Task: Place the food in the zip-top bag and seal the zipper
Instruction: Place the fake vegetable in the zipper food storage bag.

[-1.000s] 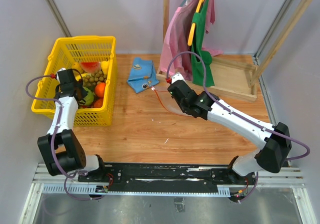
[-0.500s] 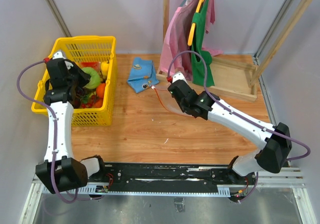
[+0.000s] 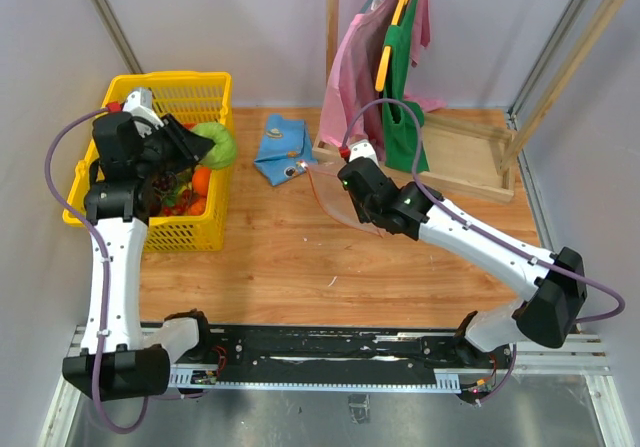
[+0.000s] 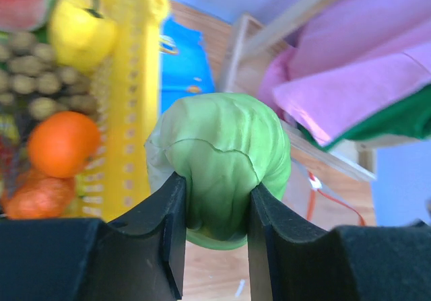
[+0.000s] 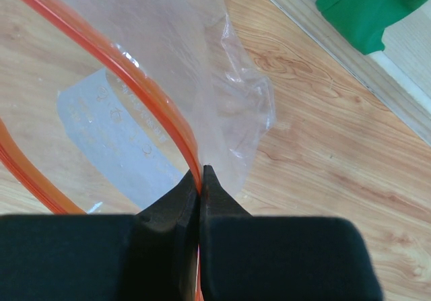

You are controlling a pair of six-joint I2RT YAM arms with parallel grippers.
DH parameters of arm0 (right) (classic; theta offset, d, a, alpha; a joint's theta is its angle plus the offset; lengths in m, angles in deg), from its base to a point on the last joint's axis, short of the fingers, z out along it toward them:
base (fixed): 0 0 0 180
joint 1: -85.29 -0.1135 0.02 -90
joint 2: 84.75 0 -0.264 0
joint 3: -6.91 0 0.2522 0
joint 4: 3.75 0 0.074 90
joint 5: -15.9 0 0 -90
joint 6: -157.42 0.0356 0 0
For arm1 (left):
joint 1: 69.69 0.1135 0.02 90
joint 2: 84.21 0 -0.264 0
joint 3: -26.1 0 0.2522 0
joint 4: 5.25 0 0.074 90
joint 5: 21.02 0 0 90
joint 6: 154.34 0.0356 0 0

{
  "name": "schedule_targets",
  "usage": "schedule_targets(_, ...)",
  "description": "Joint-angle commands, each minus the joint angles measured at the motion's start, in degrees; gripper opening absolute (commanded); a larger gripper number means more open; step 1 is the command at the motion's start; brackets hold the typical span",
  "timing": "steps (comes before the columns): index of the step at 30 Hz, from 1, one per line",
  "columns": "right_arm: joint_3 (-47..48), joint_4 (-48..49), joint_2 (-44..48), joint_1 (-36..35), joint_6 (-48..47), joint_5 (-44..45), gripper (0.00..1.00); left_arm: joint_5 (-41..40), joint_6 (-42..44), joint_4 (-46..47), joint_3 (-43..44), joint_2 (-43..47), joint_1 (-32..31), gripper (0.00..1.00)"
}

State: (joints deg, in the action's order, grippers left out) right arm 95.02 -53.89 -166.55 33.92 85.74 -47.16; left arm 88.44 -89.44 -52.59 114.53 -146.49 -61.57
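My left gripper (image 4: 217, 200) is shut on a green leafy food piece (image 4: 219, 146) and holds it in the air over the right rim of the yellow basket (image 3: 216, 95). In the top view the green piece (image 3: 217, 145) sits just right of the left gripper (image 3: 196, 145). An orange (image 4: 62, 143), a yellow fruit (image 4: 79, 31), a watermelon slice (image 4: 23, 1) and grapes (image 4: 34, 79) lie in the basket. My right gripper (image 5: 201, 174) is shut on the red zipper (image 5: 176, 134) of the clear zip-top bag (image 5: 168, 58), lifted with its mouth gaping above the table (image 3: 270, 257).
A blue folded cloth (image 3: 283, 147) lies between the basket and the bag. Behind the right arm stands a wooden clothes rack (image 3: 460, 157) with pink and green garments (image 3: 385, 67). Walls close in on both sides.
The left arm has lifted the green piece out of the basket and carried it right, over the basket's rim. The right gripper has kept the bag about where it was.
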Motion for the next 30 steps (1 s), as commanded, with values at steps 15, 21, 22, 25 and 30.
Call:
schedule_targets(15, 1.82, 3.22, -0.11, -0.52, 10.75, -6.02, 0.01, 16.7, -23.84, 23.8, -17.48, 11.48, -15.99, 0.0)
schedule_targets(21, 3.12, 3.71, -1.17, -0.53, 12.24, -8.08, 0.01, 13.03, -29.98, 33.96, -23.63, 11.72, -23.15, 0.0)
schedule_targets(22, 3.46, 3.66, -1.4, -0.51, 12.48, -8.43, 0.01, 12.02, -30.98, 35.77, -24.71, 11.61, -24.48, 0.0)
schedule_targets(25, 3.8, 3.6, -1.52, -0.52, 13.17, -9.51, 0.01, 8.49, -32.15, 39.62, -26.83, 11.0, -28.74, 0.01)
schedule_targets(30, 4.22, 3.72, -1.11, -0.48, 13.46, -10.08, 0.01, 5.49, -33.3, 44.82, -29.69, 8.67, -32.2, 0.0)
